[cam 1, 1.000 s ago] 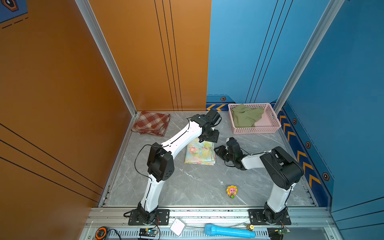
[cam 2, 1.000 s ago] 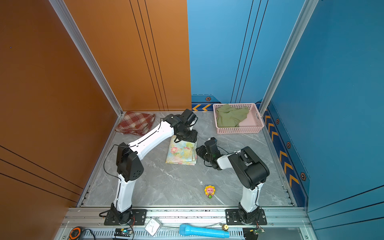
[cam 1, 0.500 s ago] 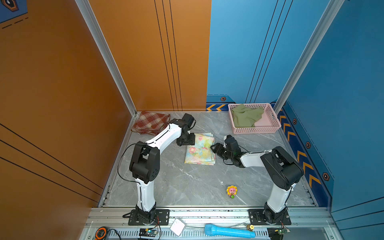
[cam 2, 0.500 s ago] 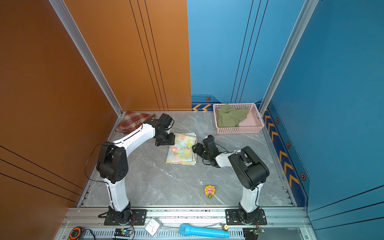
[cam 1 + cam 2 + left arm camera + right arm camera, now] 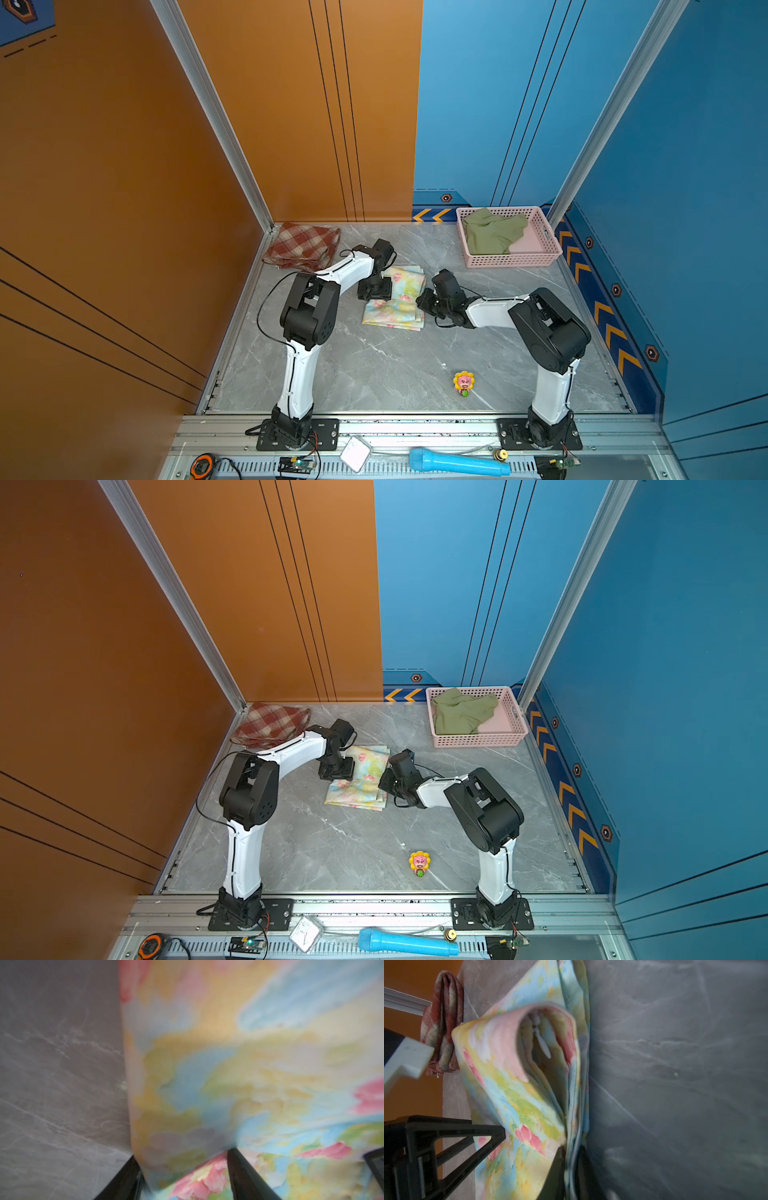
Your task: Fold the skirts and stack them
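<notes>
The floral skirt lies folded mid-table in both top views. My right gripper is shut on the stacked layers of its right edge, low by the table. In the right wrist view the skirt's top layer arches up in a loose loop. My left gripper stands open astride the skirt's left edge, with a hump of floral cloth between its fingers. The plaid skirt lies folded in the back left corner. The olive skirt sits crumpled in the pink basket.
A small sunflower toy stands on the grey marble table toward the front. A blue microphone lies on the front rail. Orange and blue walls close the table in at the left, back and right.
My left gripper swung left from the skirt's far side and came down on its left edge. My right gripper shut on the skirt's right edge.
</notes>
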